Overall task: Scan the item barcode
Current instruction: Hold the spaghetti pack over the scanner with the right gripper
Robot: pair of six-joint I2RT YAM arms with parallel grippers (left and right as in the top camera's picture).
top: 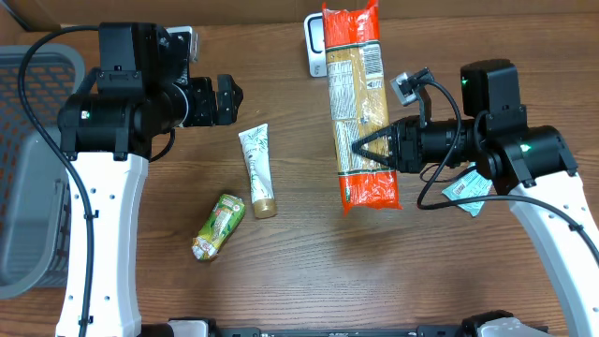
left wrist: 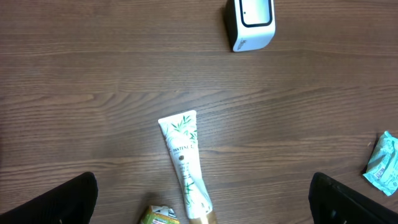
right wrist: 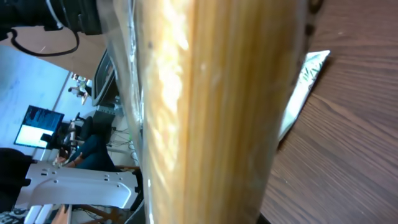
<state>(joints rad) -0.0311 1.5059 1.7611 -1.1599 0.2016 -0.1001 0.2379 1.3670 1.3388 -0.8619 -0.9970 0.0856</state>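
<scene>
The spaghetti pack (top: 358, 112) is hanging right of centre in the overhead frame, the right gripper (top: 367, 150) pinching its lower half. The left gripper (top: 227, 100) is hovering spread wide at upper left. The pack's top is overlapping the scanner (top: 314, 49), presumably presenting its barcode.

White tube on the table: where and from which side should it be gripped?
Probably mid-body of the white tube, from straight above, jaws across its narrow width. It lies flat with both long sides clear; the crimped end is thin, and the gold cap lies near the green pouch.
</scene>
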